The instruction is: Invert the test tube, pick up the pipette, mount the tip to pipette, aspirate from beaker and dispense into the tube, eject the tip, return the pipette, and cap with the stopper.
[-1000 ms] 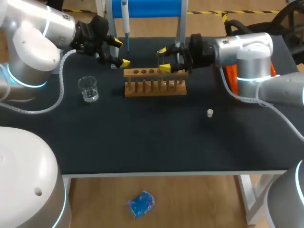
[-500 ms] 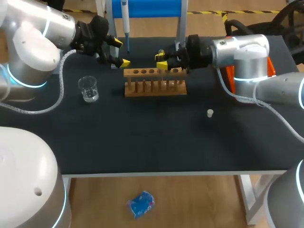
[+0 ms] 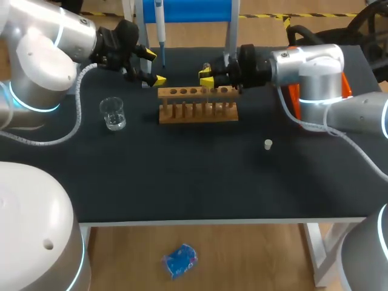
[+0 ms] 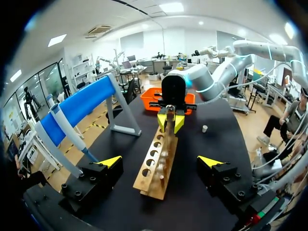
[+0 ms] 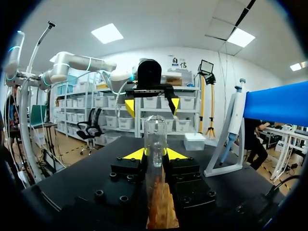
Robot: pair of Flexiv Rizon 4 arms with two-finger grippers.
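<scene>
Right fingers [image 5: 134, 154]: gripping the clear glass test tube [image 5: 155, 132], holding it upright over the wooden rack [image 3: 197, 112].
Left fingers [image 4: 109, 161]: spread apart, hovering beside the rack's left end.
White stopper [image 3: 268, 144]: lying on the black surface [image 3: 200, 176].

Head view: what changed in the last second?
The right gripper closed on the test tube above the rack, barely shifting. The left gripper, beaker, stopper and pipette stayed put.
</scene>
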